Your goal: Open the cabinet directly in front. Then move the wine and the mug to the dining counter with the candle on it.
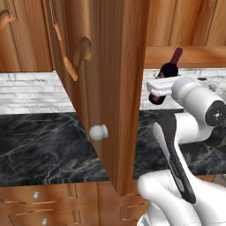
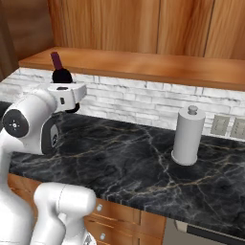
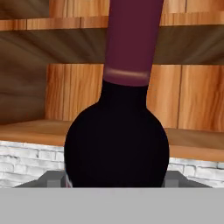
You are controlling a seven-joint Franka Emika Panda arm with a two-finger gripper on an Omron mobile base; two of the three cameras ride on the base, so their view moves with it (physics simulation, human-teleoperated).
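We see our hand (image 1: pixel 155 91) clamped on the wine (image 1: pixel 166 73), holding it upright above the black worktop (image 1: pixel 44 145), just below the open cabinet (image 1: pixel 106 79)

Seeing wine (image 1: pixel 169 70) between my gripper (image 3: pixel 114 183) fingers, above counter (image 2: pixel 143 158), in front of brick wall (image 2: pixel 139 105). Open cabinet (image 1: pixel 110 88) door left of it in left base view. Paper towel roll (image 2: pixel 188 136) on counter, well right of bottle.
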